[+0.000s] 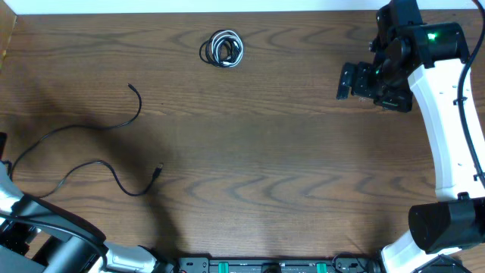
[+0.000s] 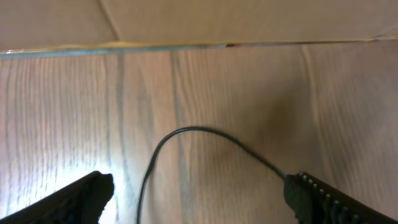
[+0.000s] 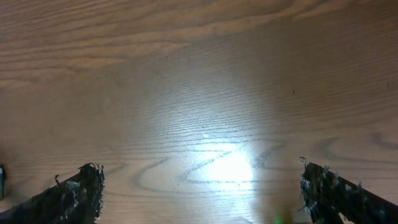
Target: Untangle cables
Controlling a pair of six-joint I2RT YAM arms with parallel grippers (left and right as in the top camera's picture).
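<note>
A small coiled black-and-white cable bundle [image 1: 222, 49] lies at the back middle of the table. A loose thin black cable [image 1: 91, 161] snakes over the left part of the table, with one end [image 1: 130, 86] at the back and a small plug [image 1: 158, 169] nearer the front. My left gripper [image 2: 199, 193] is open well above the table. An arc of the black cable [image 2: 186, 130] lies on the table below its fingers. In the overhead view this gripper is off the left edge. My right gripper [image 1: 347, 80] is open and empty over bare wood [image 3: 199, 183].
The wooden table [image 1: 265, 167] ends at a light wall along the back and at a low cardboard-coloured wall [image 2: 186, 22] on the left, close ahead of the left gripper. The left arm [image 1: 45, 224] fills the front left corner, the right arm [image 1: 447, 129] the right side.
</note>
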